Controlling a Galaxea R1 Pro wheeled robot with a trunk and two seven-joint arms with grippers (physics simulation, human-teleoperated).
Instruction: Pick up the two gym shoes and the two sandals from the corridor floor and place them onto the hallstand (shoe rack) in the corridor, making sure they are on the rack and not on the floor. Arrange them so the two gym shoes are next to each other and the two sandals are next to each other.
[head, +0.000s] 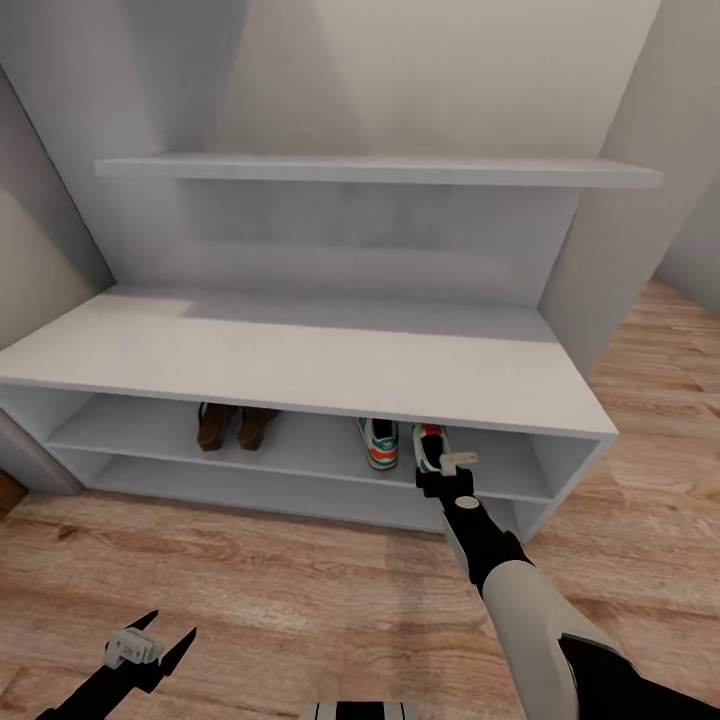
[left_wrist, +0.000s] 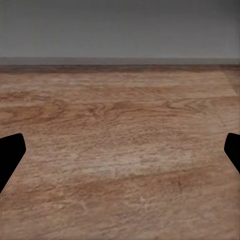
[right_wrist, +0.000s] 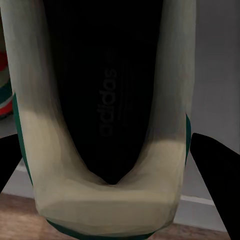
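the left gripper (head: 150, 640) hangs low over the corridor floor (head: 250, 580), its jaws spread wide with nothing between them. in the left wrist view the two dark fingertips (left_wrist: 10, 152) stand far apart at the edges, and bare wood planks lie between and beyond them up to a grey wall (left_wrist: 120, 27).

ahead of those jaws and well apart from them stands the hallstand (head: 300, 365), a low white unit with a flat top and two long open shelves. on its upper open shelf, the two sandals (head: 232, 424) sit side by side, touching or nearly so, heels toward the robot.

further along the same shelf, toward the right gripper, one gym shoe (head: 378, 441) rests with its red-orange heel patch facing out. just beside it, the second gym shoe (head: 428, 445) lies at the shelf's front edge, directly at the right gripper (head: 440, 470).

the right arm (head: 520, 590) reaches forward and down to that shelf. in the right wrist view the second gym shoe (right_wrist: 105, 130) sits between the two dark fingers (right_wrist: 217, 175), seen from its heel end with the dark insole open to view. the jaws stand on either side of the heel, but i cannot tell whether they press on it or are slightly off it. the first shoe's red and green edge (right_wrist: 5, 85) shows just beside it.
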